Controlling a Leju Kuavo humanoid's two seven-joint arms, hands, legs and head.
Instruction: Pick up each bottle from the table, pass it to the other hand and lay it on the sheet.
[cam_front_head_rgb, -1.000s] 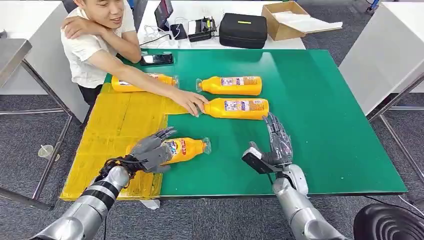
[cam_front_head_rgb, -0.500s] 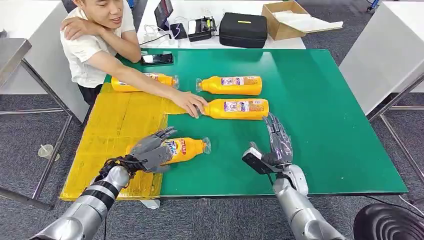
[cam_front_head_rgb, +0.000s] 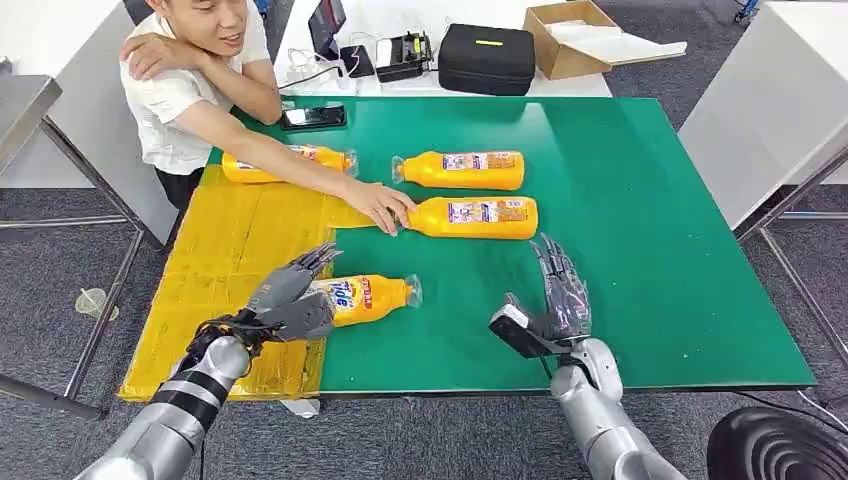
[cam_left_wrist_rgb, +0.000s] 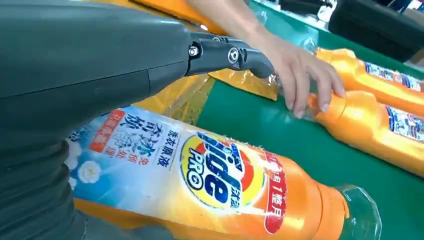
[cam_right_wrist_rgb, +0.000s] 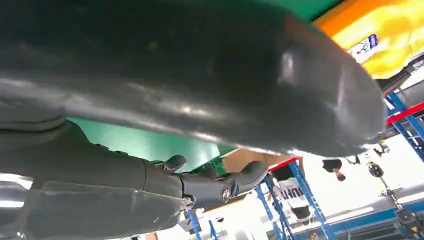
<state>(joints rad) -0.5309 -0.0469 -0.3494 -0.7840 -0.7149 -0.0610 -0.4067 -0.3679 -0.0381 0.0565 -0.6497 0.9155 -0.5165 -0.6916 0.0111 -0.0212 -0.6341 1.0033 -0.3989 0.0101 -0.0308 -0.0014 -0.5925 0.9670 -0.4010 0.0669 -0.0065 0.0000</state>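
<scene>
Orange bottle lies on its side just beside the left hand, whose fingers are spread, released.

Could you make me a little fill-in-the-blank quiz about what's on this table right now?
1. The table top is ____ in colour.
2. A person's hand touches the cap end of a bottle that is lying on its ____.
3. The nearest bottle lies beside the robot's ____ hand.
4. The right hand holds ____.

Missing words: green; side; left; nothing
</scene>
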